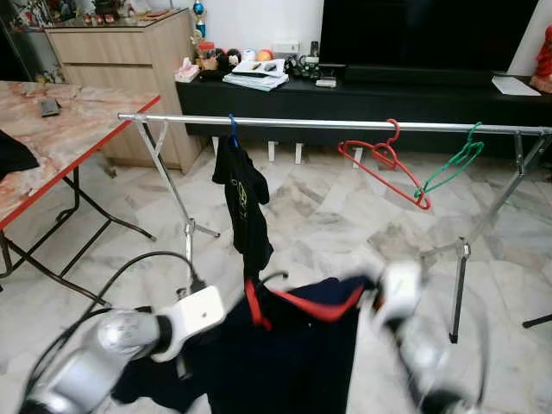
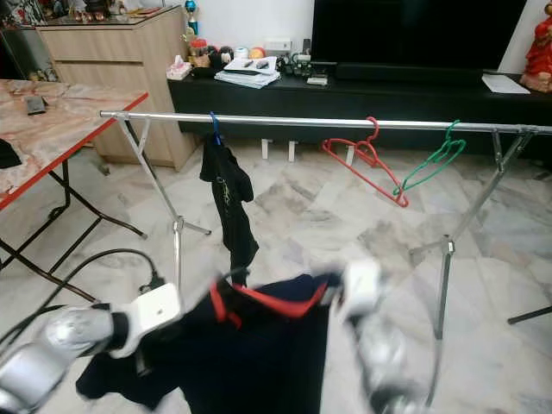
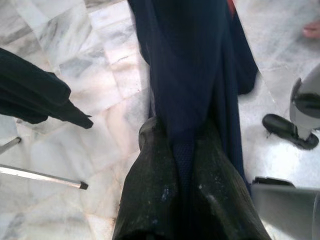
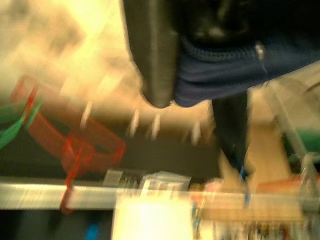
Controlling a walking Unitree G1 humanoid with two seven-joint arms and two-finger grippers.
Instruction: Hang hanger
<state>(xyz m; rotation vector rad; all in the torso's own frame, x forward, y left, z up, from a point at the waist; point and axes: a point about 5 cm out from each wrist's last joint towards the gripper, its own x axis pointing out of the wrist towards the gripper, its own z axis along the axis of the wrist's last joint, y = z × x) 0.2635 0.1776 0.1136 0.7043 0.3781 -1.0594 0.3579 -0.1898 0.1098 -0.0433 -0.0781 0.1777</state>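
A silver rack rail (image 1: 345, 124) runs across at chest height. A black garment (image 1: 244, 203) hangs from it on a blue hanger (image 1: 233, 129). Further right, an empty red hanger (image 1: 384, 164) and a green hanger (image 1: 453, 164) hang on the rail. Low in front of me, both arms hold a navy garment (image 1: 285, 354) draped on a black hanger (image 1: 319, 308). My left gripper (image 3: 180, 140) is shut on the navy fabric. My right gripper (image 4: 190, 55), blurred, is clamped on the garment's edge, below the rail.
A marble-topped folding table (image 1: 52, 138) stands at the left. A black cable (image 1: 129, 267) loops over the marble floor. The rack's legs (image 1: 461, 276) splay outward. Behind the rail are a black TV bench (image 1: 388, 90) and a wooden cabinet (image 1: 121, 52).
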